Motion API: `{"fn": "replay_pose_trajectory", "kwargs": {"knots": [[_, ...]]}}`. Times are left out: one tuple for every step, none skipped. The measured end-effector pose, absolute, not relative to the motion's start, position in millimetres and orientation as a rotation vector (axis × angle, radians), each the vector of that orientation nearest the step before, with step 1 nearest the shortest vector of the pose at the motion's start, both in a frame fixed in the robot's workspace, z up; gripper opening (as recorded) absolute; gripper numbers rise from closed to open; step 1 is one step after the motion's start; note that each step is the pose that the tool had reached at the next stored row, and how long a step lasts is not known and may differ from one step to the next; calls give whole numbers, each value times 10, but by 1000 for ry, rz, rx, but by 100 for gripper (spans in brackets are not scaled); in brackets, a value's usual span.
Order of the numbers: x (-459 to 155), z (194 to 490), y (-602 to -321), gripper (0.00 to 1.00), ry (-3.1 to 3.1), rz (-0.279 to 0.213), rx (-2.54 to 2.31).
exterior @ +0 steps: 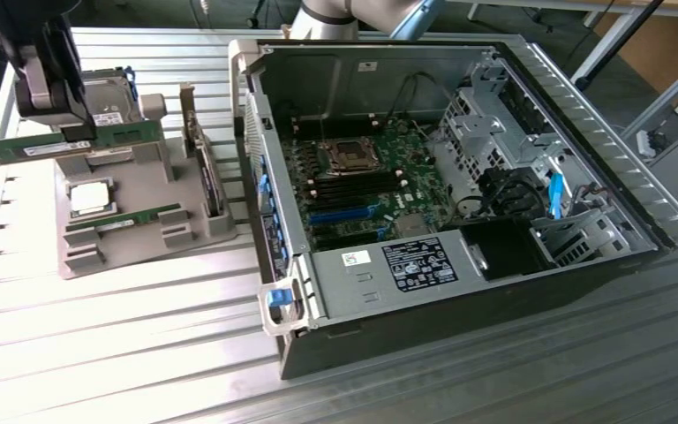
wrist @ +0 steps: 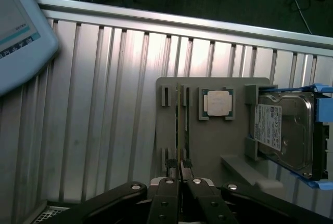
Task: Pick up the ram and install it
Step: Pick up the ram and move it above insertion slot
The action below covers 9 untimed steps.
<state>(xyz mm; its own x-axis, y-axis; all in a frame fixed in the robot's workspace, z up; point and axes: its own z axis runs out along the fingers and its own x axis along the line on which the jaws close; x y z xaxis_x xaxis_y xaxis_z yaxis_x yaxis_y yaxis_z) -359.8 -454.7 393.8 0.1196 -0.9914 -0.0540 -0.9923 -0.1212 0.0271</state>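
Where black two-finger gripper point(wrist: 179, 165) clamps it narrowly mid-length, long thin green ram stick point(exterior: 15, 150) on edge over grey moulded parts holder point(exterior: 139, 243), long axis near level, ends toward exterior view's left and right

The pincer point(exterior: 77, 132) hangs over the far end of a grey tray point(exterior: 139, 243), closed on the ram point(exterior: 33, 148), which lies level and lengthwise across that end, above the tray. Behind the ram, at the tray's far edge, sits a drive point(exterior: 106, 99). A CPU point(exterior: 89, 196) rests in the tray's middle, and a second stick point(exterior: 121, 223) lies just nearer than it. On the exterior view's right of the tray stands an open case point(exterior: 575, 168) with its motherboard point(exterior: 369, 181) exposed. Both stand on the slatted counter point(exterior: 116, 344).
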Motion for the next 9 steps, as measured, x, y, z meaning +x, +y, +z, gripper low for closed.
{"fn": "replay_pose_trajectory", "kwargs": {"knots": [[-3598, 3945, -4547, 11, 2072, 91, -2339], [-3598, 3952, -4547, 11, 2072, 91, -2339], [-3598, 3961, -4547, 11, 2072, 91, -2339], [-3598, 3972, -4547, 11, 2072, 91, -2339], [-3598, 3981, -4547, 11, 2072, 91, -2339], [-3598, 3987, -4547, 11, 2072, 91, -2339], [-3598, 4000, -4547, 11, 2072, 91, -2339], [-3598, 4010, -4547, 11, 2072, 91, -2339], [-3598, 4020, -4547, 11, 2072, 91, -2339]]}}
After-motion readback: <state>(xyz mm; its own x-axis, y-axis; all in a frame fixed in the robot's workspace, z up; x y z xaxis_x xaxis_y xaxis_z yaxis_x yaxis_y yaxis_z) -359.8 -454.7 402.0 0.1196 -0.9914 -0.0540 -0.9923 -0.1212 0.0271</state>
